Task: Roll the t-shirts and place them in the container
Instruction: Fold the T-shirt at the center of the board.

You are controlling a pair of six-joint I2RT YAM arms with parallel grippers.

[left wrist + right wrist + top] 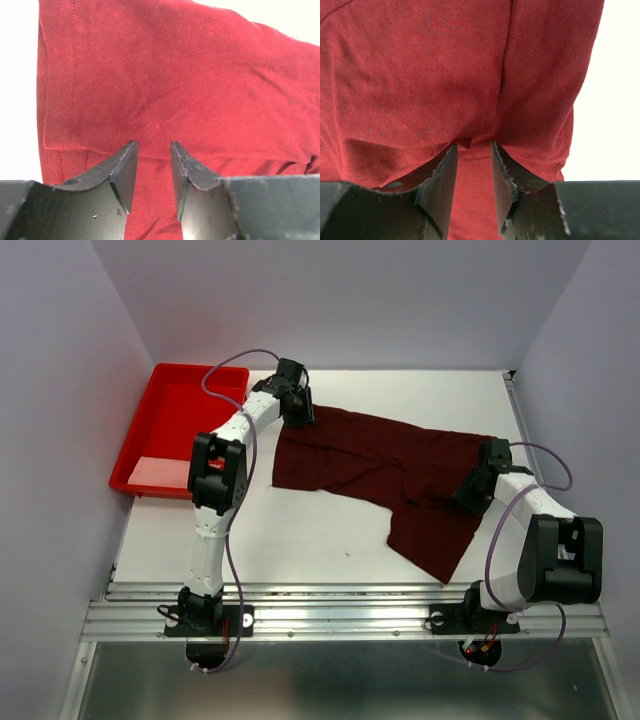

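— White walls close in the bench (320,540) on three sides. Where do we find the t-shirt (380,465)?

— We see it spread flat on the bench just right of the red tray (180,420), close to the tray's right rim. It is dark maroon and plain.

— Which way does it run?

— Its long axis stretches away from the tray across the bench, dipping a little toward the near edge as it goes. At the end farthest from the tray, one broad lobe turns off and points at the near edge.

— And the left tool (300,412)?

— It sits on the shirt's end nearest the tray, at the far corner. From its wrist we look down on a stitched edge and a fold line that crosses the gap between the fingers. The fingers stand partly apart with cloth showing between them. We cannot tell whether they grip it.

— The right tool (468,495)?

— It is at the end farthest from the tray. There the fingers stand partly apart with the cloth lying below them, so we read it as not pinching the shirt.
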